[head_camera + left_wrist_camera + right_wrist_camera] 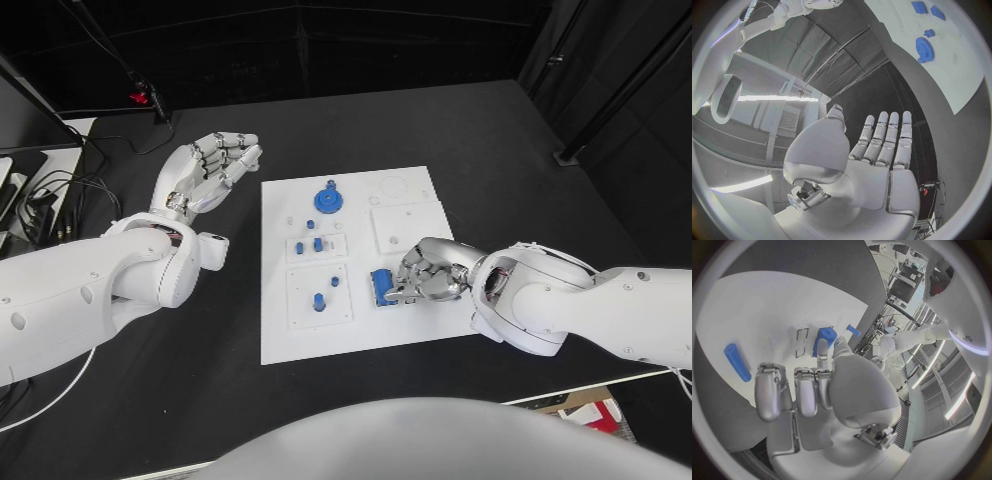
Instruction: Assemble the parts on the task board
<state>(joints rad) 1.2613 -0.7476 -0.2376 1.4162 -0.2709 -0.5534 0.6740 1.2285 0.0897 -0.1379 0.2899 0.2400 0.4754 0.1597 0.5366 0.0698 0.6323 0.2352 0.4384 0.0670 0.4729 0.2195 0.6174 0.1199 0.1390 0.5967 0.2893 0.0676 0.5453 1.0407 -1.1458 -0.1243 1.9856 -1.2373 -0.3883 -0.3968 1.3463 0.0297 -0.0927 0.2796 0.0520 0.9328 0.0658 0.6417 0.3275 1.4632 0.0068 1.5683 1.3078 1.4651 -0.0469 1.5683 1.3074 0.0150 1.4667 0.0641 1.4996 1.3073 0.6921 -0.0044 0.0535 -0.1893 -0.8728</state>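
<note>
Head view: right robot hand (428, 272) on the task board (418, 325), fingers curled at a blue part (381, 286), grip unclear; left robot hand (214, 165) spread, idle over the counter (433, 120); next, probably seat that part.

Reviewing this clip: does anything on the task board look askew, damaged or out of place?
Nothing stands out. The task board lies flat on the table, with the blue gear and small blue parts sitting in its panels. The right robot hand rests on a blue part at the board; the left robot hand is open beside it.
</note>
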